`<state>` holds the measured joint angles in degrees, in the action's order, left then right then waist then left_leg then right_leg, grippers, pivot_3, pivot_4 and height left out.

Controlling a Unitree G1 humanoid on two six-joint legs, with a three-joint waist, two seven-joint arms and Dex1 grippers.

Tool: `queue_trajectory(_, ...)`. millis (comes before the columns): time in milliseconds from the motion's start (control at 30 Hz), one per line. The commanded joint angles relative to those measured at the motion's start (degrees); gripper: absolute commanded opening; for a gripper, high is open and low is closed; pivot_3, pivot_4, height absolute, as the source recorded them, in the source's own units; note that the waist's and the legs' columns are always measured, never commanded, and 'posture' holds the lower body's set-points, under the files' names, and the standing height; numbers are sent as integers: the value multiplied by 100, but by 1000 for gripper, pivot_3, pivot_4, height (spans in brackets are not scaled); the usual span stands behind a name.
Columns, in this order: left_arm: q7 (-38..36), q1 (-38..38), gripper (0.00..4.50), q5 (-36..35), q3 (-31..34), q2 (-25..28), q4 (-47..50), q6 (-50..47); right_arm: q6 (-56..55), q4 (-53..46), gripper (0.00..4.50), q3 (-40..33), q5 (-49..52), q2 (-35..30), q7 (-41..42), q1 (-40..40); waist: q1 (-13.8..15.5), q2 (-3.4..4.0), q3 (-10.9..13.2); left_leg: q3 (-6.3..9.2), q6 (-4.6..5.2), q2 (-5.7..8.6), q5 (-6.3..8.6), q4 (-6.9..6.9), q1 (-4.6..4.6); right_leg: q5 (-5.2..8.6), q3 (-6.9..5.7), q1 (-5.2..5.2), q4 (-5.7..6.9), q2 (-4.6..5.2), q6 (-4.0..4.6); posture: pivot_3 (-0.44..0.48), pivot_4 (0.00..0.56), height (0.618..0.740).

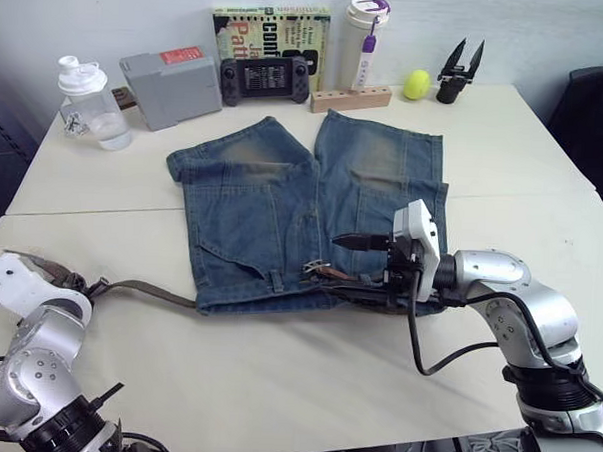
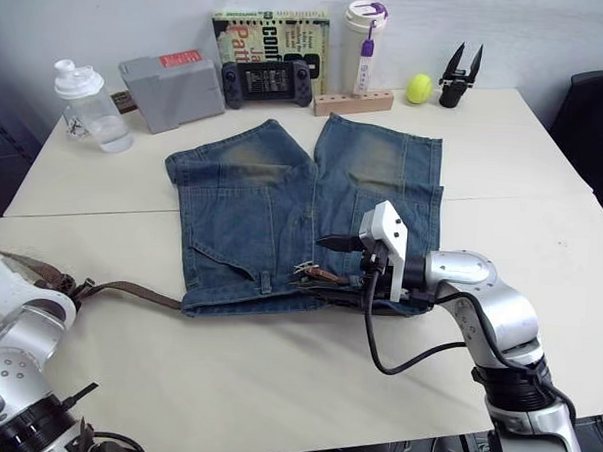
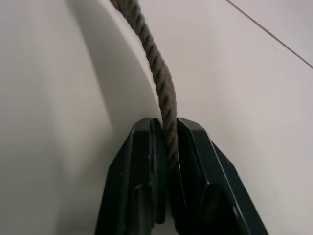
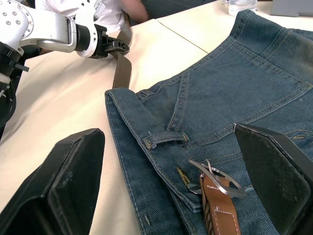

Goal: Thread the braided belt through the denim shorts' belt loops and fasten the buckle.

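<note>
Faded blue denim shorts (image 1: 312, 216) spread flat at table centre, waistband toward six o'clock, legs toward twelve. Long brown braided belt (image 1: 143, 292) trailing out of the waistband toward nine o'clock, tail end clamped tight between the two black fingers of the left gripper (image 3: 166, 161). Silver metal buckle (image 4: 217, 177) with its tan leather tab lying on the waistband near the fly, prong up, unfastened. Right gripper (image 4: 171, 181) hovering over that buckle, fingers spread wide, nothing held.

Progress, as a judgement: partly threaded at best. Belt apparently under the waistband fold on the left side, though whether through any small denim belt loop (image 4: 164, 138) hard to tell from here; the nearest one looks empty. Remaining: feeding the tail round, then fastening.

Head views: whole layout, both arms, belt's full run. Right wrist view: buckle detail and loop stitching, far clearer. Left wrist view: grip on the braid, confirmed shut.
</note>
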<state>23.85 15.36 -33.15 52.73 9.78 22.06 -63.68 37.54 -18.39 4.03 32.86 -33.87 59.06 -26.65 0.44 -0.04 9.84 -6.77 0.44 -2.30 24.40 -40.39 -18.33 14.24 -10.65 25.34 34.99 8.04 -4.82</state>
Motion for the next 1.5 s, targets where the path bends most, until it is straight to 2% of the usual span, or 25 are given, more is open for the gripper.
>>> queue_trajectory(33, -1346, -561, 759, 1222, -1976, 1261, 443, 1736, -140, -91, 4500, -29, -7, 76, -145, -78, 13, 0, 0, 0, 0, 0, 0, 0, 0, 0, -1, 0, 0, 0, 0, 0, 150, 720)
queue_trajectory(100, -1977, -690, 759, 1671, -2766, 1768, 573, 2434, -170, -116, 4500, -36, -51, 112, -234, -82, 15, -8, 4, -3, 0, 0, 0, -1, -1, 0, -1, 0, -1, -1, 0, 0, 150, 720)
queue_trajectory(200, -3017, -939, 759, 2772, -4195, 2809, 608, 4020, -285, -198, 4500, 21, -219, 162, -427, -88, 31, -18, 8, -15, -8, -14, 2, -3, -7, 1, -7, 4, -5, -14, 8, 0, 150, 720)
queue_trajectory(267, -3494, -964, 759, 3128, -4692, 3172, 568, 4734, -430, -257, 4500, 127, -420, 141, -497, -90, 43, -17, 9, -20, -10, -14, 4, -2, -8, 1, -8, 4, -9, -14, 9, 0, 150, 720)
queue_trajectory(367, -4073, -958, 759, 3532, -5169, 3643, 387, 5686, -1697, -24, 4500, 566, -1704, 250, -1023, -337, 5, -2, 17, -31, -15, -19, 7, 4, -9, 1, -5, 8, -17, -22, 9, 0, 150, 720)
queue_trajectory(500, -4456, -815, 759, 3580, -5250, 3615, 89, 6446, -3724, 402, 4500, 1301, -3301, 224, -1371, -503, -115, 12, 25, -71, -33, -45, 2, 33, 0, 8, 1, 23, -20, -50, 28, 0, 150, 720)
queue_trajectory(567, -4537, -711, 759, 3701, -5269, 3574, 34, 6666, -4195, 525, 4500, 1564, -3666, 294, -1443, -457, -115, 12, 25, -68, -34, -50, 2, 35, -1, 10, -5, 23, -21, -54, 32, 0, 150, 720)
queue_trajectory(700, -4639, -680, 759, 3743, -5189, 3441, 30, 6945, -4485, 771, 4500, 1735, -4101, 421, -1610, -487, -96, 12, 25, -68, -31, -47, 2, 25, -8, 8, -5, 23, -22, -49, 28, 0, 150, 720)
queue_trajectory(833, -4599, -788, 759, 3709, -4965, 3228, -25, 6722, -4485, 1232, 4500, 1756, -4457, 663, -1891, -712, -85, 12, 25, -68, -29, -48, 0, 13, -6, 7, -1, 22, -9, -47, 28, 0, 150, 720)
queue_trajectory(900, -4530, -836, 759, 3349, -4726, 2954, -94, 6004, -4484, 1310, 4500, 1731, -4437, 753, -1900, -737, -85, 13, 25, -67, -28, -49, 0, 14, -3, 8, -1, 22, -5, -48, 29, 0, 150, 720)
queue_trajectory(967, -4412, -654, 759, 2121, -4201, 2369, -61, 5045, -4406, 1305, 4500, 1675, -4338, 823, -1872, -719, -82, 12, 26, -66, -28, -50, 0, 16, -4, 8, -2, 22, -5, -48, 29, 0, 150, 720)
queue_trajectory(1067, -4962, -379, 1558, 958, -3788, 2270, -215, 4087, -4210, 1181, 4500, 1491, -4009, 827, -1713, -620, -66, 8, 24, -53, -27, -50, 0, 5, -12, 8, -7, 22, -3, -43, 29, 0, 150, 720)
queue_trajectory(1133, -5470, -156, 2449, 592, -3724, 2457, -498, 3847, -3996, 1049, 4500, 1332, -3649, 797, -1543, -543, -43, 8, 24, -31, -27, -49, 0, -4, -15, 8, -14, 19, 0, -39, 29, 0, 150, 720)
queue_trajectory(1267, -6258, 613, 4157, 443, -3960, 2742, -1568, 3681, -3729, 900, 4500, 1114, -3182, 724, -1257, -466, -47, 8, 24, -19, -25, -45, 1, -15, -18, 8, -15, 13, 0, -40, 29, 0, 150, 720)
queue_trajectory(1300, -6444, 848, 4432, 566, -4093, 2779, -1918, 3805, -3642, 872, 4500, 1066, -3083, 724, -1209, -461, -53, 8, 24, -20, -25, -45, 1, -17, -18, 8, -18, 13, 1, -41, 29, 0, 150, 720)
queue_trajectory(1433, -7137, 1886, 4432, 985, -4602, 2714, -3479, 4288, -3127, 639, 4500, 898, -2567, 719, -974, -417, -64, 8, 24, -36, -26, -44, 1, -16, -21, 8, -22, 12, 0, -50, 29, 0, 150, 720)
queue_trajectory(1500, -7506, 2516, 4432, 1338, -4935, 2585, -4571, 4734, -2762, 418, 4500, 775, -2235, 699, -887, -384, -66, 8, 24, -37, -26, -43, 1, -16, -22, 8, -24, 12, -3, -52, 29, 0, 150, 720)
